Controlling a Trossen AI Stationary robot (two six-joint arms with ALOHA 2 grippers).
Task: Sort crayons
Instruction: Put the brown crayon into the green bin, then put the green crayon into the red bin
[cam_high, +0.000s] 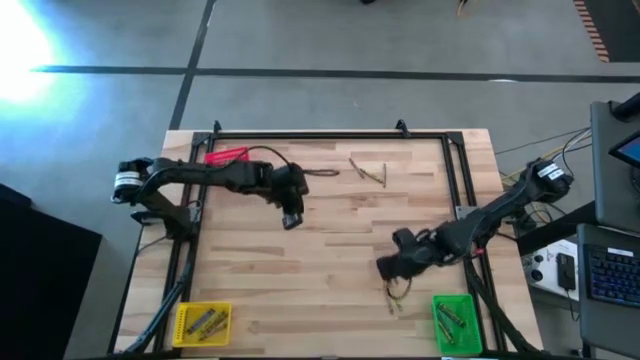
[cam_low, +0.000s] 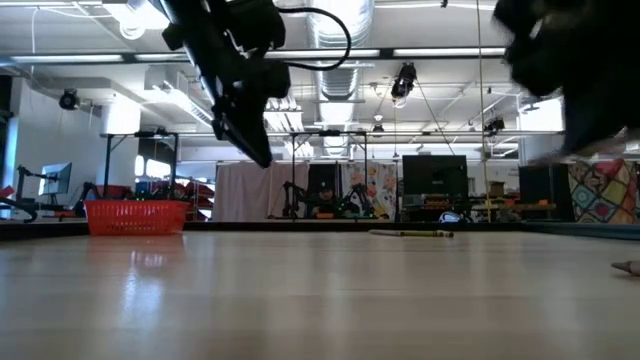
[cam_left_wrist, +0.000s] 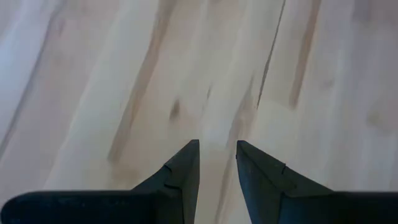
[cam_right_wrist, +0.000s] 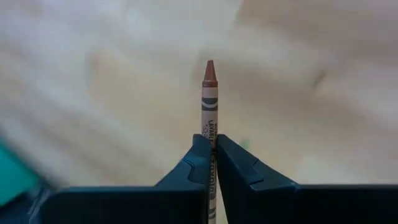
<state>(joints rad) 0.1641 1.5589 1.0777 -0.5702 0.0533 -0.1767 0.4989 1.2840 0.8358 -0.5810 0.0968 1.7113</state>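
Wood table: right gripper jaws clamp brown crayon, tip protruding; left gripper jaws narrow, empty.

A wooden table carries red, yellow and green bins (all square).

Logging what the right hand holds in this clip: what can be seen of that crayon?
The brown crayon is a thin stick with a pointed brown tip and a paper wrapper bearing dark bands and small print. It points straight out from the right hand, whose two fingers are shut on its lower part, above the blurred wooden table.
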